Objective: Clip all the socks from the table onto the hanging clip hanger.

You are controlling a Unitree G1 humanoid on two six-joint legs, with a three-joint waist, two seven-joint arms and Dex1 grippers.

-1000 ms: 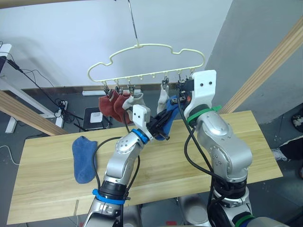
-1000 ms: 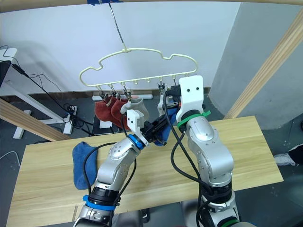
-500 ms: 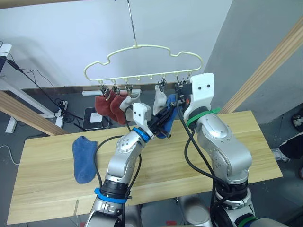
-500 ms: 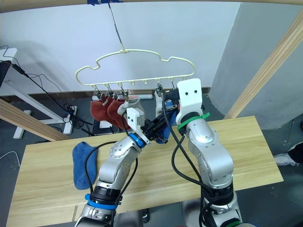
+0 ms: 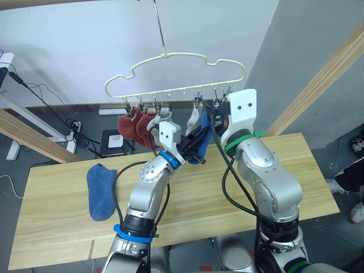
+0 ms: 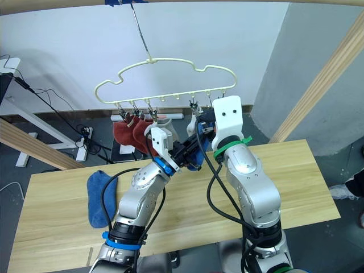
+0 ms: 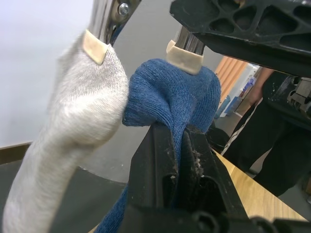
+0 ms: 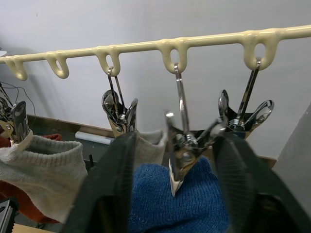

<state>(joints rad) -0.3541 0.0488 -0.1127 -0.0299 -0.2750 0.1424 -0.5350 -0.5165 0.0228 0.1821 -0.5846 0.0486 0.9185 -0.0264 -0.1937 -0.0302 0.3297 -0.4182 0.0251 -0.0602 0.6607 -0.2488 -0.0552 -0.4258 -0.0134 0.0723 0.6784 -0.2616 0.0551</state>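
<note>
The pale yellow clip hanger (image 5: 170, 55) hangs above the table (image 5: 318, 182). Two rust red socks (image 5: 133, 126) and two light grey socks (image 5: 161, 122) are clipped on it. My left gripper (image 5: 196, 142) is shut on a blue sock (image 7: 165, 92) and holds its top edge up at a metal clip (image 8: 183, 150). That clip's padded tips rest on the sock's edge. My right gripper (image 5: 219, 111) is open, with one finger on each side of this clip. A second blue sock (image 5: 100, 190) lies flat on the table at the left.
Slanted wooden poles (image 5: 335, 68) of a frame cross the view at the right and at the left (image 5: 28, 139). Cables and a small box (image 5: 114, 142) lie on the floor behind the table. A person's leg (image 5: 352, 176) shows at the far right.
The hanger swung slightly left and has come back right. My left gripper has risen a little with the blue sock. The right gripper stays by the clip.
</note>
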